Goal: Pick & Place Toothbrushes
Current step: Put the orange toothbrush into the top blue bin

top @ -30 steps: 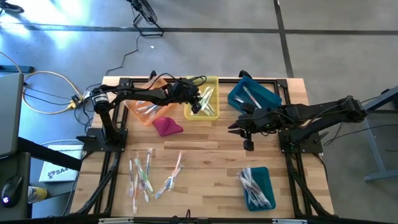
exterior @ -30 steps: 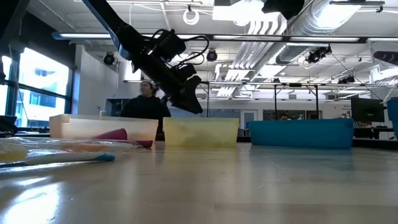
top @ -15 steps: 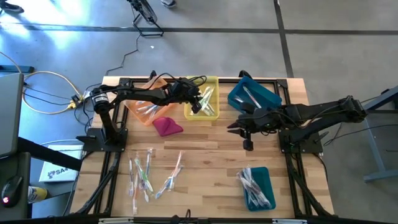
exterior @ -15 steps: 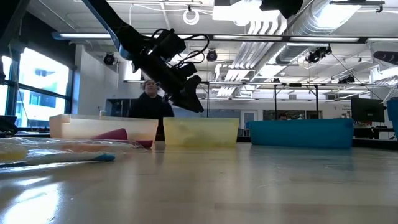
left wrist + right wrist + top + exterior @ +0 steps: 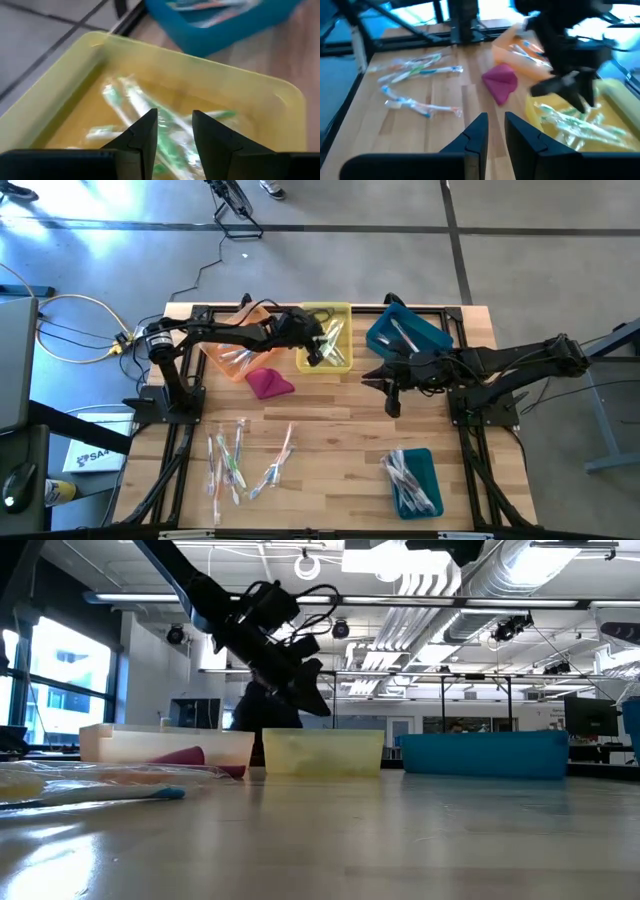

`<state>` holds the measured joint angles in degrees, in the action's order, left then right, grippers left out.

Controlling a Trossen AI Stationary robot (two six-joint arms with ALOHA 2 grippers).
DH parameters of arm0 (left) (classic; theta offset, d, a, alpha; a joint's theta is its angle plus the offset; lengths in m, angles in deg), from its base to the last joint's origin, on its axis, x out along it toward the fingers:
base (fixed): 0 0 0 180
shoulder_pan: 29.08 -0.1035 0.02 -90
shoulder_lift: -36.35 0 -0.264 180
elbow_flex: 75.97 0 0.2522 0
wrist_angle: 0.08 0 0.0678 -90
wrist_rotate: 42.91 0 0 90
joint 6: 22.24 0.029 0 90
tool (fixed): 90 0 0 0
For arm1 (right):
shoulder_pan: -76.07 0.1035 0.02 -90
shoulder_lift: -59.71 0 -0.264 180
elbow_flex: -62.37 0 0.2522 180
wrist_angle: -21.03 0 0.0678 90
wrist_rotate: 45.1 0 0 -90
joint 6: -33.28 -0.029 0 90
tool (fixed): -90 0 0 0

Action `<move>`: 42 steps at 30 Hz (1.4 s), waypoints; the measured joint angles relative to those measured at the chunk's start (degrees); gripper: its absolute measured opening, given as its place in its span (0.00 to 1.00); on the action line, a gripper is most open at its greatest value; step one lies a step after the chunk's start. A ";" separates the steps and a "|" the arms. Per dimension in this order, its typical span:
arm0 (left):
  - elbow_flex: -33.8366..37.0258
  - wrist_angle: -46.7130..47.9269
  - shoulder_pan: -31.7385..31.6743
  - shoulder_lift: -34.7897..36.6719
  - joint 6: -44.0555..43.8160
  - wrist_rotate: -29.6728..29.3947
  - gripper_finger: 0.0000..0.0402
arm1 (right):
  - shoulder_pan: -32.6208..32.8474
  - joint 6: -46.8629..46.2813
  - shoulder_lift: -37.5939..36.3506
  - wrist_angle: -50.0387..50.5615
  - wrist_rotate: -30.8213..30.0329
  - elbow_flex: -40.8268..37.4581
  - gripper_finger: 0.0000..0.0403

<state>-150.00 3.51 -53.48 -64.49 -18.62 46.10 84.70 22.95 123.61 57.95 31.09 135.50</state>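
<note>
**A:** While we're parked over the desk, what's the step w/ the left arm?

**B:** Looks like a drop or a pick at the yellow bin. Our left pincer hangs just above it, fingers a narrow gap apart, nothing clamped between them that we can see. If we're going down for one, we'd line the fingers across a brush's shaft, not along it, and come straight down clear of the bin wall.

**A:** And the right?

**B:** Right pincer waits mid-desk, near the tilted blue bin, fingers nearly together, empty as far as we can tell.

**A:** Where are the toothbrushes?

**B:** All over. Green-and-white ones in the yellow bin, a few in the orange bin, a batch in the teal bin, plus a loose scatter on the desk's near-left part, past the magenta cloth.

**A:** Axis?

**B:** In the high view the loose ones lie mostly front-to-back, a couple slanted. Those in the yellow bin run roughly along its long side, overlapping. Which end is the head, can't tell.
</note>
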 joint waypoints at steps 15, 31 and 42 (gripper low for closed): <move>0.09 12.05 13.82 15.16 10.95 -16.97 0.30 | 0.00 -4.80 2.06 -1.35 -1.26 0.00 0.14; 26.69 -6.78 27.30 36.05 12.64 -20.06 0.30 | 0.22 -3.33 9.12 -1.42 -0.84 -0.02 0.14; 37.68 -10.44 38.23 54.16 21.53 -19.54 0.30 | 0.25 -1.15 12.53 -9.82 -0.84 -0.02 0.14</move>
<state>-112.32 -6.92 -15.25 -10.33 2.91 26.56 84.95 21.80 136.14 48.12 30.25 135.48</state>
